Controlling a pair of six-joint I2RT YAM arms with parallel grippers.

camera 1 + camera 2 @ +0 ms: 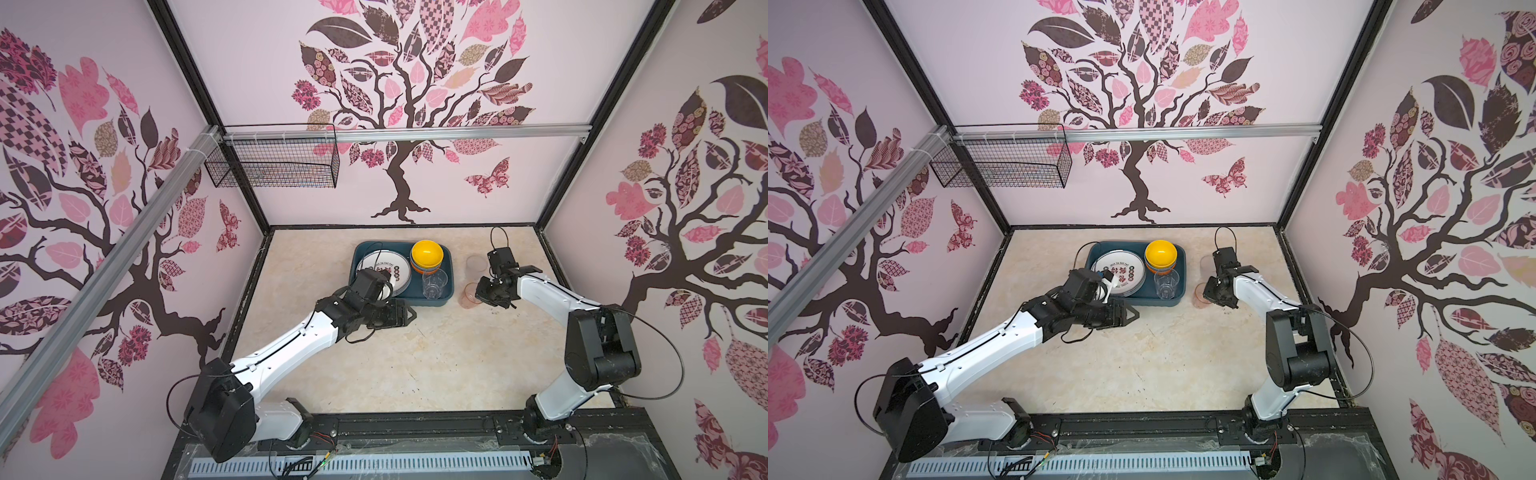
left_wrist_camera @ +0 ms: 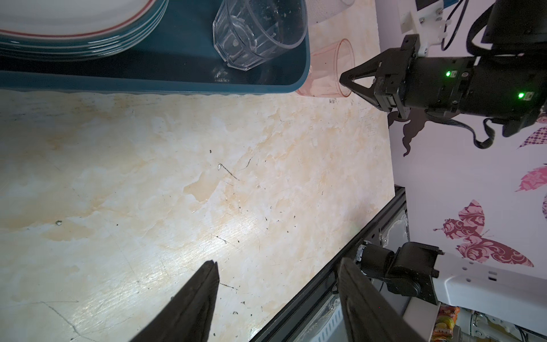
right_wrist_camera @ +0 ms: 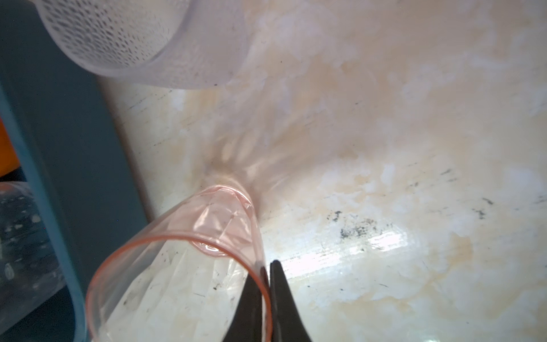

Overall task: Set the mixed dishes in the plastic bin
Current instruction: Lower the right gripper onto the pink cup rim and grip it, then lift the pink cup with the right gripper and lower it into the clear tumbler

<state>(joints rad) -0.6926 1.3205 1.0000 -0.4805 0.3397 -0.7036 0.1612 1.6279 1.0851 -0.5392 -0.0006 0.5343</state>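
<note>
The teal plastic bin (image 1: 432,302) stands at the back middle of the table. It holds a stack of printed white plates (image 1: 380,266), a yellow bowl (image 1: 427,252) on top of other bowls, and a clear cup (image 1: 434,284). Just right of the bin a pinkish cup (image 1: 471,296) stands on the table. My right gripper (image 3: 268,266) is shut on that pinkish cup's (image 3: 183,266) rim, one finger inside and one outside. A frosted clear cup (image 1: 476,262) stands behind it. My left gripper (image 2: 278,262) hangs open and empty over the table, in front of the bin (image 2: 148,81).
A black wire mesh basket (image 1: 274,162) hangs on the rail at the back left, high above the table. The enclosure walls close in the table on three sides. A black rail (image 1: 415,424) runs along the front edge.
</note>
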